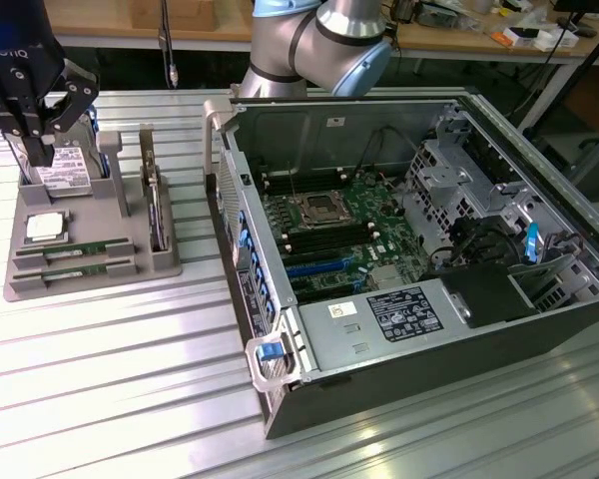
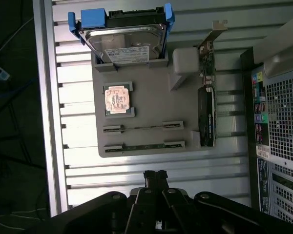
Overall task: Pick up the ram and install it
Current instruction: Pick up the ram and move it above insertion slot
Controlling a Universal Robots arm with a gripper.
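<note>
Two ram sticks stand on edge in the slots of a grey holder [image 1: 165, 264]: one ram [image 1: 72, 249] [image 2: 142, 128] next to the CPU, the other [image 1: 72, 268] [image 2: 142, 145] at the holder's outer end. My black gripper [image 1: 35, 150] [image 2: 155, 176] is shut with nothing between its fingers. In the exterior view it hangs above the holder's far end, over the hard drive. In the wrist view its fingertips point past the holder's edge, a short way from the nearer ram stick, touching nothing.
The holder also carries a silver hard drive [image 2: 124, 41] in blue brackets, a square CPU [image 2: 118, 100] and a graphics card [image 2: 207, 117]. At the exterior view's right lies the open computer case [image 1: 280, 399], its motherboard [image 1: 339, 235] and memory slots [image 1: 314, 267] exposed. All rests on a slatted metal table [image 1: 110, 379].
</note>
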